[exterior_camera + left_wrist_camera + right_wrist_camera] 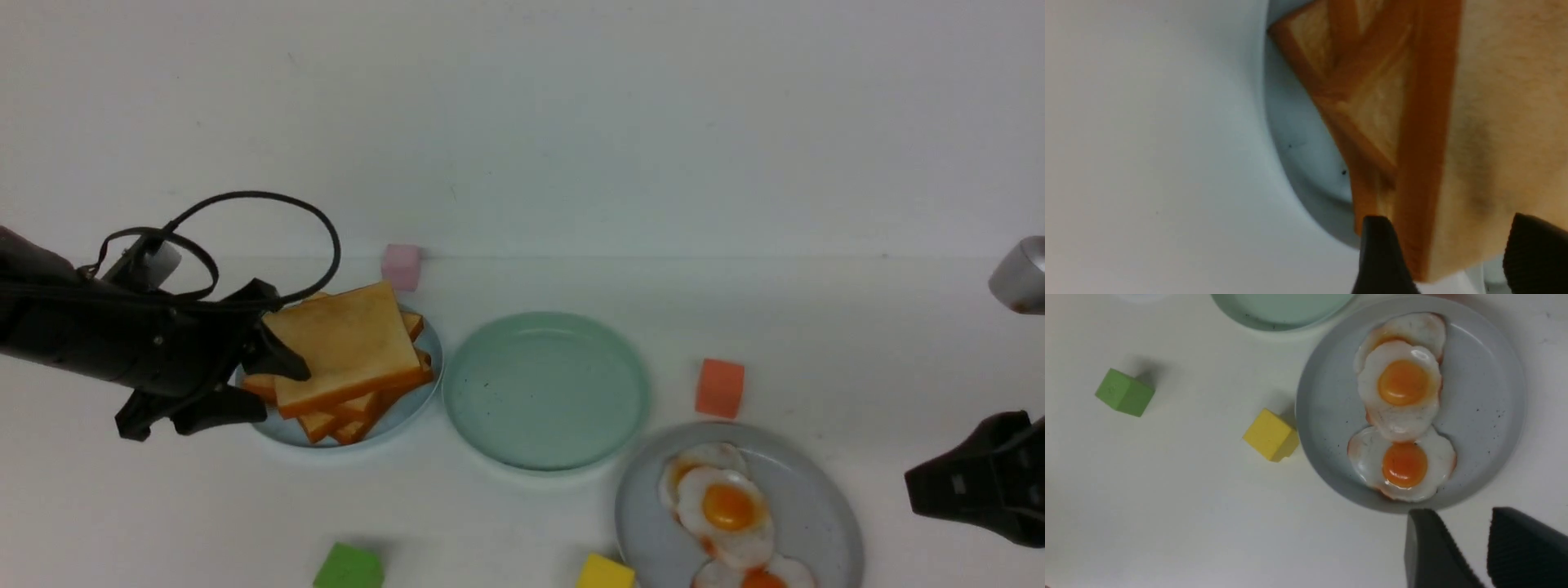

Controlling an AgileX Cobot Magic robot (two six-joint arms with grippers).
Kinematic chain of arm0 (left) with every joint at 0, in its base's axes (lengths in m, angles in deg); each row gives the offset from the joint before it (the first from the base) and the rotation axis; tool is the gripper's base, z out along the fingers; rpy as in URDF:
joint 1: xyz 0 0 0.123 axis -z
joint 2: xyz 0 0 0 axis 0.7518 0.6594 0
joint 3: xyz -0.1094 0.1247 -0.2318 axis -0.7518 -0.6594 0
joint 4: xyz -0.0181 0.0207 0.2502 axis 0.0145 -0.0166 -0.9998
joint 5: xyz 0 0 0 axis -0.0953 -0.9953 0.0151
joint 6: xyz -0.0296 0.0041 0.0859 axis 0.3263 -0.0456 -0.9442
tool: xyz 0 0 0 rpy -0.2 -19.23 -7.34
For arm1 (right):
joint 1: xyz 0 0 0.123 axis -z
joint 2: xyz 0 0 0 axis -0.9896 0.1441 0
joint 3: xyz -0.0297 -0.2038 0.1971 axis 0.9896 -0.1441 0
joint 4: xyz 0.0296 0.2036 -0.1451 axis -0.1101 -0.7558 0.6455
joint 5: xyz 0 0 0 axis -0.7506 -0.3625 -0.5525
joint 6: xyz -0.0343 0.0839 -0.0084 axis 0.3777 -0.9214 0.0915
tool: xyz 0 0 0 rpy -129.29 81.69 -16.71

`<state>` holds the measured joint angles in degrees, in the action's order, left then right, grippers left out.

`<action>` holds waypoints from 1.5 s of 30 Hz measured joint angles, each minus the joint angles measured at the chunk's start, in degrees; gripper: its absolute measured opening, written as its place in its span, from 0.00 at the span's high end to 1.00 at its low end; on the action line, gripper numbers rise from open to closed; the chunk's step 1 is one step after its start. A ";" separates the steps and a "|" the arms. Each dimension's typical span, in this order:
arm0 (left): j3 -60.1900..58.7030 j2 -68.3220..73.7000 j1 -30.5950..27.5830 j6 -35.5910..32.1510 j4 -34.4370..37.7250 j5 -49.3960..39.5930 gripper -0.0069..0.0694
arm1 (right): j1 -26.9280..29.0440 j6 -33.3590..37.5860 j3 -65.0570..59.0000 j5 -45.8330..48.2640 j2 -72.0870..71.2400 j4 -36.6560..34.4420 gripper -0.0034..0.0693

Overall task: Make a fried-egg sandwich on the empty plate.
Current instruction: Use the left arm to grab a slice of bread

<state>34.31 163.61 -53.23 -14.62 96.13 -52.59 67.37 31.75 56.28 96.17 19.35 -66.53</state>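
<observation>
At frame left, the left end effector [265,392] stands spread beside the top toast slice [343,347]; contact unclear. At right edge, the right end effector [1468,516] is parted, empty.

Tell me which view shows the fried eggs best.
The right wrist view: it looks down on the fried eggs, overlapping on their grey plate, none cut off. The front view shows them too, but its bottom edge crops the nearest. The left wrist view shows none.
</observation>
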 joint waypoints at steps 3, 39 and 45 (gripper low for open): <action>0.00 1.65 0.00 -2.53 3.89 0.34 0.37 | 0.00 0.00 0.00 0.00 0.00 0.00 0.62; 0.11 -6.71 -0.17 -8.93 4.42 -5.01 0.77 | 0.05 0.08 0.00 5.13 0.00 0.00 0.62; 0.11 -1.26 -0.28 -8.22 4.14 -3.42 0.77 | 0.05 0.08 0.00 5.68 0.00 0.00 0.62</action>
<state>34.42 162.34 -53.51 -22.84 100.27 -56.00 67.42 31.83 56.28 101.84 19.35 -66.53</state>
